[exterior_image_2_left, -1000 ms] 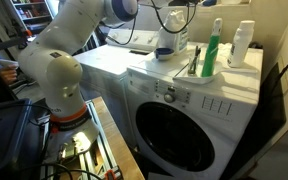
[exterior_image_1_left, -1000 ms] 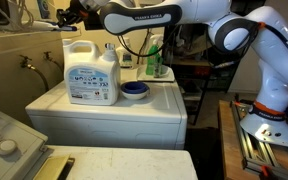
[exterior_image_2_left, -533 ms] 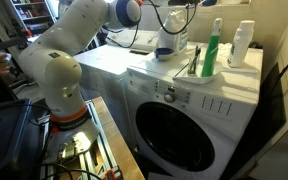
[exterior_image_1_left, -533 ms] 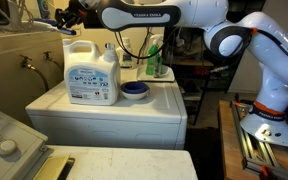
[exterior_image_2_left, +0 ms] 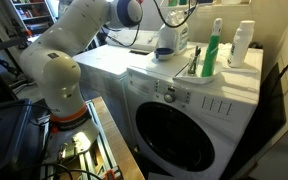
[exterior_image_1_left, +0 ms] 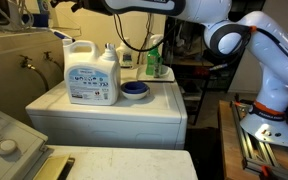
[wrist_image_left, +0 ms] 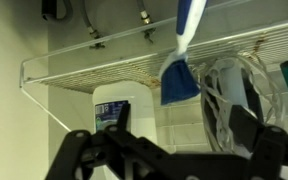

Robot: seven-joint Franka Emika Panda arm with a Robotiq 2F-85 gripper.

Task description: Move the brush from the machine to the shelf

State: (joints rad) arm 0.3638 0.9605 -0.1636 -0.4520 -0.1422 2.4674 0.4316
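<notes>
In the wrist view the brush (wrist_image_left: 180,72) lies on the wire shelf (wrist_image_left: 74,66), its blue head at the front rail and its pale blue handle running up out of frame. My gripper (wrist_image_left: 164,135) hangs open just short of it, and nothing sits between the dark fingers (wrist_image_left: 248,125). In an exterior view the gripper (exterior_image_1_left: 72,5) is at the top edge, high above the white machine (exterior_image_1_left: 104,115). The machine (exterior_image_2_left: 184,110) shows in both exterior views. The brush and shelf show at the upper left of one of them.
A white detergent jug (exterior_image_1_left: 91,75), a round blue dish (exterior_image_1_left: 134,90) and a green bottle (exterior_image_1_left: 154,60) stand on the machine's top. A white bottle (exterior_image_2_left: 243,45) stands by the wall. A white top-loading washer stands beside the machine. The arm's base (exterior_image_2_left: 59,95) stands in front.
The jaws have gone from nearly shut to wide open, letting go of the brush. The gripper has risen toward the top edge of the exterior view.
</notes>
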